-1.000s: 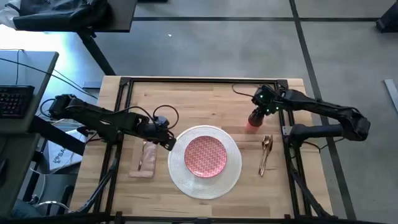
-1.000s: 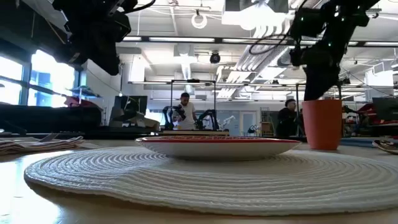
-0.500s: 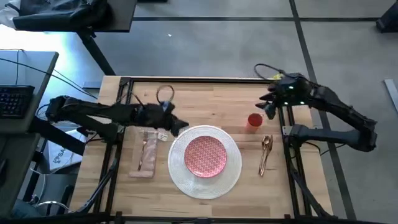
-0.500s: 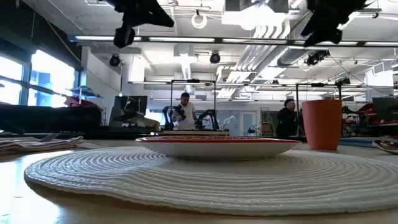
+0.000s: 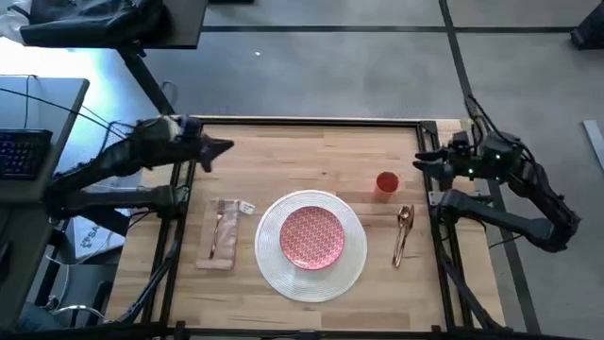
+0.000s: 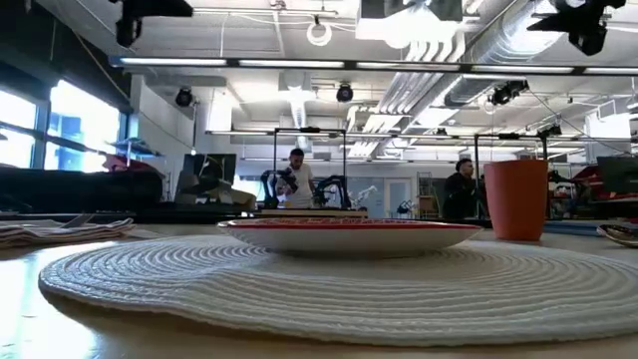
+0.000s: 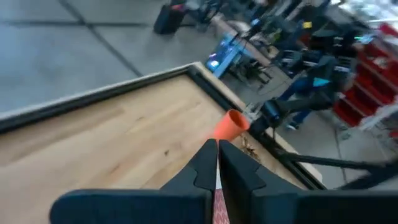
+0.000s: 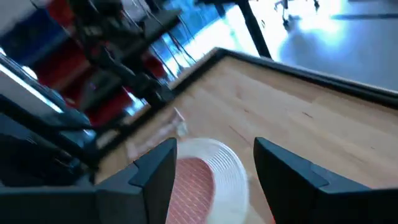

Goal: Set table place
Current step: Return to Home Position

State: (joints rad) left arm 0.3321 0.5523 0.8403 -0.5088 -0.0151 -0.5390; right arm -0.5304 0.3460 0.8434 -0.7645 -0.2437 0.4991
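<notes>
We see a white woven placemat (image 5: 311, 284), red-patterned plate (image 5: 312, 235), plain orange cup (image 5: 386, 182), beige napkin (image 5: 218, 251), copper-coloured cutlery (image 5: 402, 233), light wood butcher-block table (image 5: 311, 156) edged in black

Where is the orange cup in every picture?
High view: orange cup right of the red plate.
Low view: far right, beyond the red plate.
Left wrist view: middle, just beyond the left gripper.
Right wrist view: not in it.
Shared landmark: the red plate.

You had a grey floor (image 5: 330, 71) crossed by dark lines, bright windows (image 6: 72, 122) along one side, and white ducts (image 6: 431, 45) overhead.
</notes>
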